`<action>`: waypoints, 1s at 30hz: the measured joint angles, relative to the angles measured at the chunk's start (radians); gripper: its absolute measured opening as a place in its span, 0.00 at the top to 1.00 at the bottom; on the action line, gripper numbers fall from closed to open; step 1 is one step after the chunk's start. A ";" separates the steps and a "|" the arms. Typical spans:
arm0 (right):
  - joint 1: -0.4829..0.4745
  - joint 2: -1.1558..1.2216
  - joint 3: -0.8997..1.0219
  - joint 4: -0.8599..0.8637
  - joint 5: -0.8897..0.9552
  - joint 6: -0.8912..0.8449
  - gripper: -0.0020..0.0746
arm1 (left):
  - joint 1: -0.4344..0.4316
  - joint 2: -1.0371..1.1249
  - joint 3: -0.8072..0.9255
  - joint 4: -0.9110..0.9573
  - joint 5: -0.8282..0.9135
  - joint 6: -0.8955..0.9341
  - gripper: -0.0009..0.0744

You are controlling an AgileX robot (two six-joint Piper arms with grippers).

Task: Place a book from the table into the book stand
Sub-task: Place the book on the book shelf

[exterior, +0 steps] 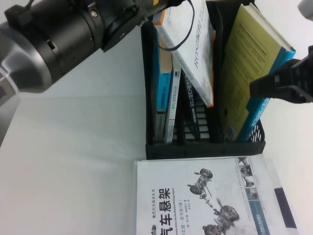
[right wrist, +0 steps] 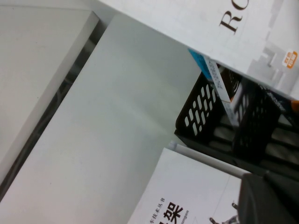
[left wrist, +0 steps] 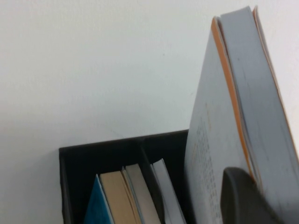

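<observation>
Leaning book: the book (exterior: pixel 198 46), white cover with an orange edge and dark title lettering, tilts over the middle slots of the book stand (exterior: pixel 205 147), its lower corner still above the dividers, its top toward the left arm; not yet upright in a slot.
Handling, judged: a thick paperback, moderately heavy, stiff across the closed block but floppy at the free cover; the glossy cover is likely slippery, so a pinch near the spine or across the full page block holds better than one on a loose cover corner.
Grip point: the left wrist view shows the book (left wrist: pixel 243 140) edge-on, orange cover lines either side of grey pages, with a dark pad (left wrist: pixel 245 196) lying against it at the near end.
Left claw: out of the high view, beyond its top edge; narrowly set and, judging by that pad on the book, pinching the book's upper end.
Right claw: right claw (exterior: pixel 283 85) hovers at the right side beside the stand, over the olive book (exterior: pixel 249 63); its fingers are closed; it holds nothing visible.
Stand contents: several thin books (exterior: pixel 164 98) upright in the left slots; the olive book with a blue spine leans in the right slot.
Surface: white surface (exterior: pixel 73 161), with the car-suspension book (exterior: pixel 195 200) lying flat just in front of the stand.
Risk, judged: the lower corner may catch on a divider as the book is tipped upright.
</observation>
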 joint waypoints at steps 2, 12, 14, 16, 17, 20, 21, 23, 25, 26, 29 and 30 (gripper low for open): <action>0.000 0.000 0.000 0.000 0.000 0.000 0.98 | 0.000 0.006 -0.007 -0.012 0.000 0.008 0.85; 0.000 0.000 0.000 0.002 0.000 -0.007 0.98 | -0.066 0.020 -0.021 -0.035 0.038 0.133 0.85; 0.000 0.000 0.000 0.002 0.000 -0.007 0.98 | -0.067 0.030 -0.025 -0.035 0.038 0.139 0.85; 0.000 0.000 0.000 0.002 0.000 -0.007 0.98 | -0.067 0.043 -0.029 -0.035 0.038 0.141 0.85; 0.000 0.000 0.000 0.002 0.003 -0.007 0.98 | -0.067 0.047 -0.029 -0.035 0.043 0.143 0.85; 0.000 0.000 0.000 0.002 0.010 -0.007 0.98 | -0.067 0.080 -0.027 -0.071 0.081 0.143 0.85; 0.000 0.000 0.000 0.002 0.015 -0.007 0.98 | -0.067 0.091 -0.022 -0.089 0.095 0.143 0.85; 0.000 0.000 0.000 0.002 0.019 -0.007 0.98 | -0.070 0.105 -0.016 -0.110 0.123 0.143 0.85; 0.000 0.000 0.000 0.002 0.021 -0.007 0.98 | -0.074 0.107 -0.016 -0.114 0.141 0.143 0.85; 0.000 0.000 0.000 0.002 0.023 -0.007 0.98 | -0.074 0.107 -0.016 -0.114 0.143 0.143 0.85; 0.000 0.000 0.000 0.002 0.026 -0.008 0.98 | -0.076 0.107 -0.016 -0.103 0.143 0.143 0.85; 0.000 0.000 0.000 0.002 0.026 -0.008 0.98 | -0.076 0.107 -0.016 -0.099 0.143 0.143 0.85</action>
